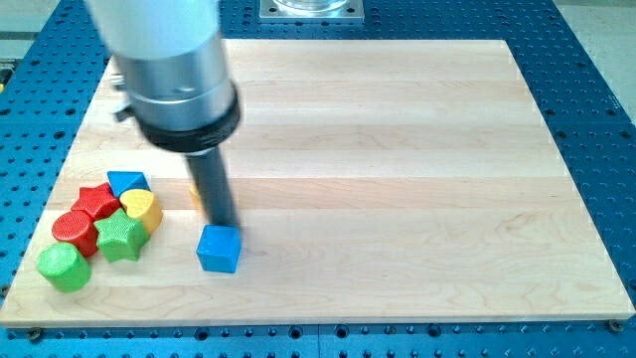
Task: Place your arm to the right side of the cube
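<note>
My tip touches the bench at the blue cube's twelve o'clock, just beside it. At the cube's nine o'clock the other blocks cluster: blue triangle, red star, yellow heart, red cylinder, green star, green cylinder.

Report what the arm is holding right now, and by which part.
Nothing is held: the arm has only a rod. My tip stands at the upper edge of the blue cube, just toward the view's top, possibly touching it.
</note>
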